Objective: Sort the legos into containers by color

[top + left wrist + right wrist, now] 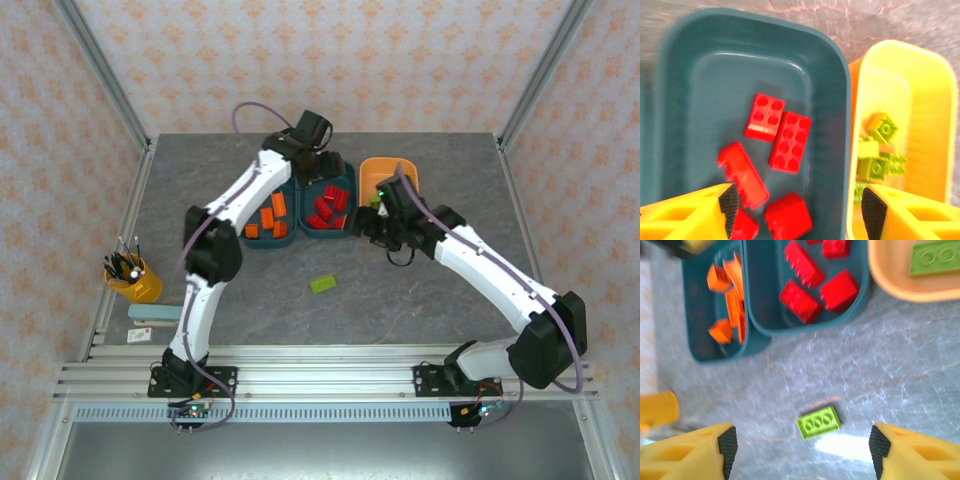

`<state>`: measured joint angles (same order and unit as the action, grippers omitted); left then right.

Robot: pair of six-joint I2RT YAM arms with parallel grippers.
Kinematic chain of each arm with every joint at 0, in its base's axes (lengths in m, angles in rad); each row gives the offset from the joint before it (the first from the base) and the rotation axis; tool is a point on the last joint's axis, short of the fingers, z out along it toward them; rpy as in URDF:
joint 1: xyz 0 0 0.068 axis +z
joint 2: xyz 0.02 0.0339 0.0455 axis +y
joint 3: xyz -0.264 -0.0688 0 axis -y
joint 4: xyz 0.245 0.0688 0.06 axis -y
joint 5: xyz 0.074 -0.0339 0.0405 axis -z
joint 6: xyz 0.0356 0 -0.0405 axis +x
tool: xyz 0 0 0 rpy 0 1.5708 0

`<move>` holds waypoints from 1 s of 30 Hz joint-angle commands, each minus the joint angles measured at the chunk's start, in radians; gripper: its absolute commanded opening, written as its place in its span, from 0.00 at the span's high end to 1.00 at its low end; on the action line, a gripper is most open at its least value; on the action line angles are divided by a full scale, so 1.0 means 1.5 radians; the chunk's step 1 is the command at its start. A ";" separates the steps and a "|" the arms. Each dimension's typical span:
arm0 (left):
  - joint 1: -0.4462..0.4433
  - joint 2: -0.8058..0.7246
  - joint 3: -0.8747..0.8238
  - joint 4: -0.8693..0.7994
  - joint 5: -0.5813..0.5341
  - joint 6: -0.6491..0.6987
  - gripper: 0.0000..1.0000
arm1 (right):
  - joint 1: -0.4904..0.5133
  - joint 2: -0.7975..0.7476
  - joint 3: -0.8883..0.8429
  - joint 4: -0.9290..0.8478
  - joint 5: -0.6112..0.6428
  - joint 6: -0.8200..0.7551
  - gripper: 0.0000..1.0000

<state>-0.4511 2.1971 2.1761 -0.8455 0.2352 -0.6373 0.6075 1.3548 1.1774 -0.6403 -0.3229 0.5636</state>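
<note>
Lime-green flat rectangular plastic brick (818,422) lies alone, studs down, on the grey stone-patterned table (900,365), well apart from the tubs. In the top view we place it at roughly 6 o'clock of the middle dark teal plastic tub (326,230). We judge it the last piece left to sort.

We note the right gripper (800,445) hovering with fingers spread and nothing between them, the lime brick at about 12 o'clock just beyond the gap. We note the left gripper (797,210) likewise spread and empty above the middle tub, where the red plastic bricks (790,141) lie loose on the floor.

The orange plastic bricks (727,300) sit in the other dark teal tub (690,315), at 9 o'clock of the middle one. The orange rounded plastic tub (940,150), at 3 o'clock, holds green bricks (882,127).

Handling, our estimate: the lime brick is light, rigid, smooth-sided and thin, so it may skate on the table or tip if pinched off-centre. We would turn the wrist to match its slight tilt, lower the fingers close to the table, and close across the two long sides at mid-length. Destination: the orange tub.
</note>
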 commanded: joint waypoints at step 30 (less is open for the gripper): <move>-0.019 -1.044 -0.912 -0.097 -0.039 -0.210 0.16 | 0.223 0.517 0.309 -0.293 0.168 -0.123 0.09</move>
<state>-0.4717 0.6346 0.8146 -0.9497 0.1608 -0.9348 0.9543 2.1128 1.6020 -1.0218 -0.0929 0.3729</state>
